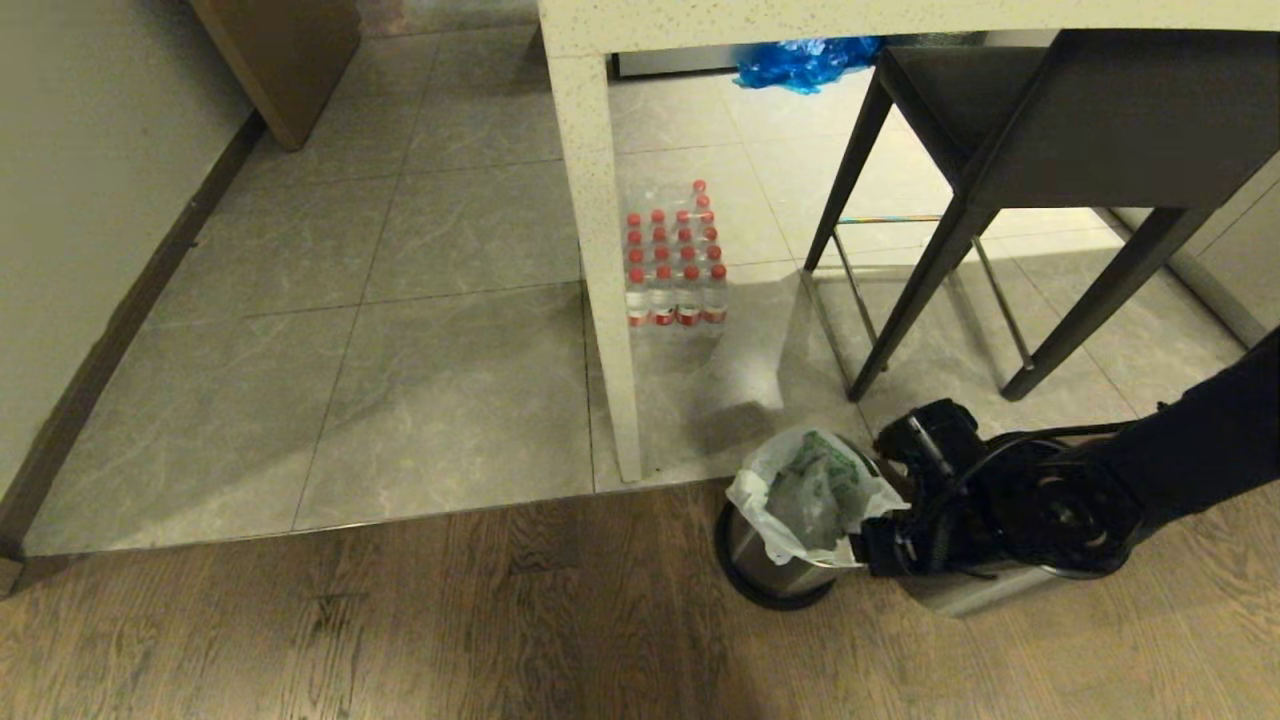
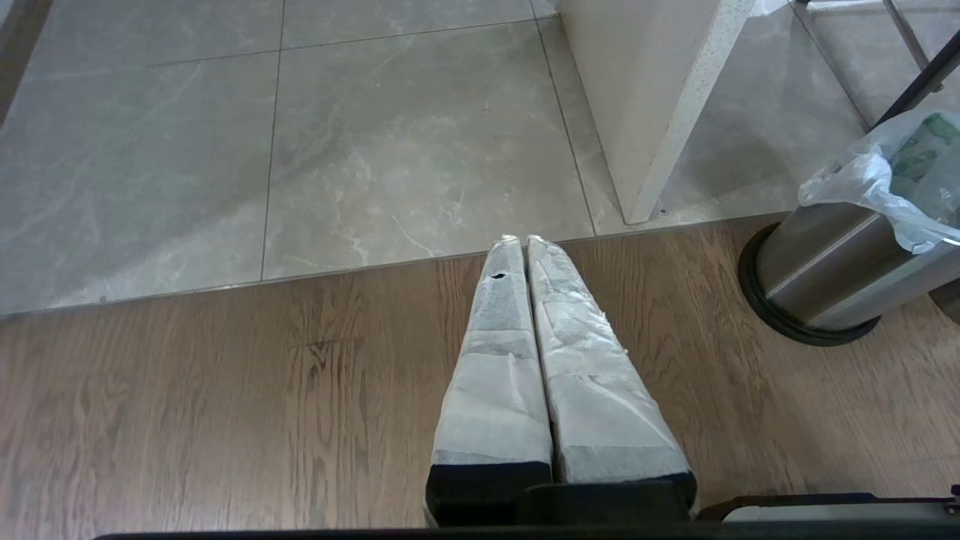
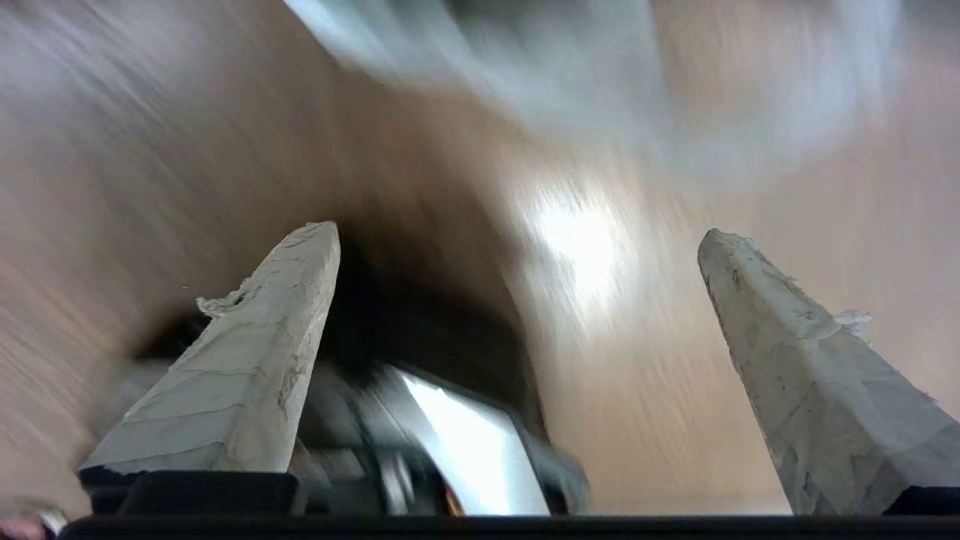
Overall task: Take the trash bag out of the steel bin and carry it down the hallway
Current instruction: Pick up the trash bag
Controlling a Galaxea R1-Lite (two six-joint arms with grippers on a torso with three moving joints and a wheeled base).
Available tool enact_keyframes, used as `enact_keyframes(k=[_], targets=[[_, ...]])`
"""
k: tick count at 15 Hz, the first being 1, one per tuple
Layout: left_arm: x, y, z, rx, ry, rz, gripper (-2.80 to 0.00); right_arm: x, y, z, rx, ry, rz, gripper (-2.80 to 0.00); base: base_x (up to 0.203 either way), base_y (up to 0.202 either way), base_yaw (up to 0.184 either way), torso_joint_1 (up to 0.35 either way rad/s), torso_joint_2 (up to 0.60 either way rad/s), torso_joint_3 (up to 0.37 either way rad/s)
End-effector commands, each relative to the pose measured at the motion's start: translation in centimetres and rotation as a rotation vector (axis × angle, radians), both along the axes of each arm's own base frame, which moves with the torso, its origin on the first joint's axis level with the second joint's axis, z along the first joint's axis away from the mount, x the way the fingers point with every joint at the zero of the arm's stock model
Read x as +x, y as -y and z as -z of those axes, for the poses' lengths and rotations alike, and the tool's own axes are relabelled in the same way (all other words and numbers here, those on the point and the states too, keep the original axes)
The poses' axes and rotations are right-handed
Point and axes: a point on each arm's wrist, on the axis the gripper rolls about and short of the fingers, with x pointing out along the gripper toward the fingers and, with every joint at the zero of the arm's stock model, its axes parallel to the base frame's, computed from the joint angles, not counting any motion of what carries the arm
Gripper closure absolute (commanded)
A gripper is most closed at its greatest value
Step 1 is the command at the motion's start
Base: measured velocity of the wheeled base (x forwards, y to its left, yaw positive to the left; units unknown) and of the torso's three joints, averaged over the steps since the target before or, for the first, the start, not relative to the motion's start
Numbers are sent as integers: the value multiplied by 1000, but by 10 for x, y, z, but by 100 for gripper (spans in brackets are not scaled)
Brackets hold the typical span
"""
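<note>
a: right gripper (image 3: 517, 247) first. state?

b: fingers (image 3: 247, 375) spread wide, nothing between them. wrist view badly smeared; only wood floor and a pale blur past the tips.

a: where does it sit?

b: low over the wood floor, right arm reaching in from the robot's right. gripper (image 1: 868, 548) is pressed up beside the trash bag (image 1: 810, 490), at its near-right edge. contact or just beside, cannot tell.

a: bag itself?

b: in the steel bin (image 1: 775, 565), its white rim folded over the top, green wrappers showing through. bin stands on the wood floor just short of the tile edge.

a: further out from the hand?

b: beyond the bin, a speckled white counter leg (image 1: 605, 270). past that, a pack of red-capped bottles (image 1: 675, 265) on the grey tiles. dark stool (image 1: 1000, 170) beyond the arm; blue plastic bag (image 1: 805, 60) farthest back under the counter.

a: left gripper (image 2: 525, 241)?

b: idle well off to the bin's other side, taped fingers pressed together, pointing at the floor seam.
</note>
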Motion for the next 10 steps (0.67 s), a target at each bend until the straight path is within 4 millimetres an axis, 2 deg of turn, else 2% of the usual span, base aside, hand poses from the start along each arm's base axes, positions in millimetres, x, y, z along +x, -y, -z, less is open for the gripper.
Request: enact_keyframes(k=[1, 3, 6, 10], targets=[[0, 0, 0, 0, -1, 0, 0, -14, 12, 8, -21, -61, 30, -280, 0, 0, 0, 0, 0, 0], [0, 0, 0, 0, -1, 0, 0, -8, 15, 26, 1, -105, 121, -280, 0, 0, 0, 0, 0, 0], [0, 0, 0, 0, -1, 0, 0, 27, 4, 39, 63, -2, 171, -280, 0, 0, 0, 0, 0, 0], [0, 0, 0, 0, -1, 0, 0, 57, -6, 63, 38, 43, 165, -280, 0, 0, 0, 0, 0, 0]])
